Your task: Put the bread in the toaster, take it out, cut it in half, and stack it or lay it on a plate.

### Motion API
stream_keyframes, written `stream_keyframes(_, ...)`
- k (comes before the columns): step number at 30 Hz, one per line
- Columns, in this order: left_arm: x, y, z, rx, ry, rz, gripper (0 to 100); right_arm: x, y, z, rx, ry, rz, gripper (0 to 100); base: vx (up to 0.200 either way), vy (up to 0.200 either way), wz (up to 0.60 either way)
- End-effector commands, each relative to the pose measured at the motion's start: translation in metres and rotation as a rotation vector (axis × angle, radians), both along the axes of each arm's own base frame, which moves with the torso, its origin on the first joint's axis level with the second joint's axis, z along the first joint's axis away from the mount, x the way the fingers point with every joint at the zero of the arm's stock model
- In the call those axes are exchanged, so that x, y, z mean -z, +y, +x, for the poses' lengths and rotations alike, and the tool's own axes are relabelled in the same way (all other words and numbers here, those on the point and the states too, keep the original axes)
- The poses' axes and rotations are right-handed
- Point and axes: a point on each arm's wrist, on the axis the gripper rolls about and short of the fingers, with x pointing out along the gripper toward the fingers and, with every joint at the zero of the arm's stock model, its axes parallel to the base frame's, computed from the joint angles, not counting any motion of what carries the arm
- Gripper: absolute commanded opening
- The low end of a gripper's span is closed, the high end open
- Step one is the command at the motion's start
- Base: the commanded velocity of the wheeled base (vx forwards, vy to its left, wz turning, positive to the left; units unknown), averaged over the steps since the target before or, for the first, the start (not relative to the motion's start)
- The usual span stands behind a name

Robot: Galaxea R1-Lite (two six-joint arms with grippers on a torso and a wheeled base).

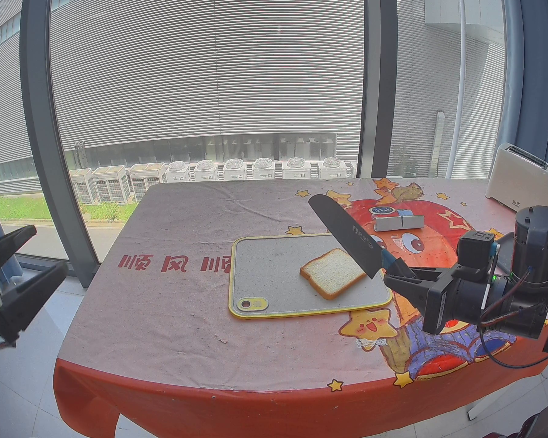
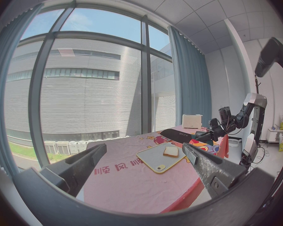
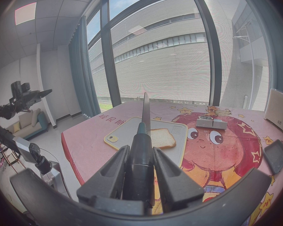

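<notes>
The knife (image 1: 346,233) clamped in the right gripper (image 1: 402,276) slants up over the right part of the cutting board (image 1: 268,287), close by the right corner of the bread slice (image 1: 333,272), and bars that side. The slice's top, left and near sides lie open. Printed tablecloth (image 1: 164,323) runs from the table's left edge to the board. Beyond the board stand a grey knife holder (image 1: 399,222) and, at the far right corner, the toaster (image 1: 520,179).

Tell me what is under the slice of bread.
The slice of bread lies flat on the grey cutting board, which rests on the table. The patch of board beneath the slice is hidden.
</notes>
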Motion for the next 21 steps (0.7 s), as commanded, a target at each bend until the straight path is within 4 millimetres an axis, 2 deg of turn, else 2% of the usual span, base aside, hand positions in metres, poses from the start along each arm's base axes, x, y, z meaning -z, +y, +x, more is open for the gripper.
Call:
stream_keyframes(1,-0.014,-0.022,0.065,0.141,0.078,-0.012,100,-0.003,-0.002,0.0,0.003,-0.015,0.002,0,0.0,0.0,0.0)
stream_keyframes(6,-0.01,-0.029,0.095,0.109,0.064,-0.02,100,0.001,-0.001,-0.001,-0.014,-0.001,-0.008,0,0.0,0.0,0.0)
stream_keyframes(8,-0.007,-0.034,0.1,0.1,0.066,-0.017,100,0.001,0.001,-0.001,-0.019,0.0,-0.009,0,0.0,0.0,0.0)
stream_keyframes(12,-0.001,-0.06,0.094,0.16,0.115,-0.033,100,0.004,-0.001,-0.004,-0.023,0.017,-0.002,0,0.0,0.0,0.0)
stream_keyframes(15,0.011,-0.077,0.092,0.17,0.176,-0.044,100,0.007,-0.005,-0.01,-0.03,0.027,-0.007,0,0.0,0.0,0.0)
stream_keyframes(21,0.011,-0.082,0.089,0.168,0.177,-0.042,100,0.004,-0.005,-0.018,-0.048,0.027,-0.007,0,0.0,0.0,0.0)
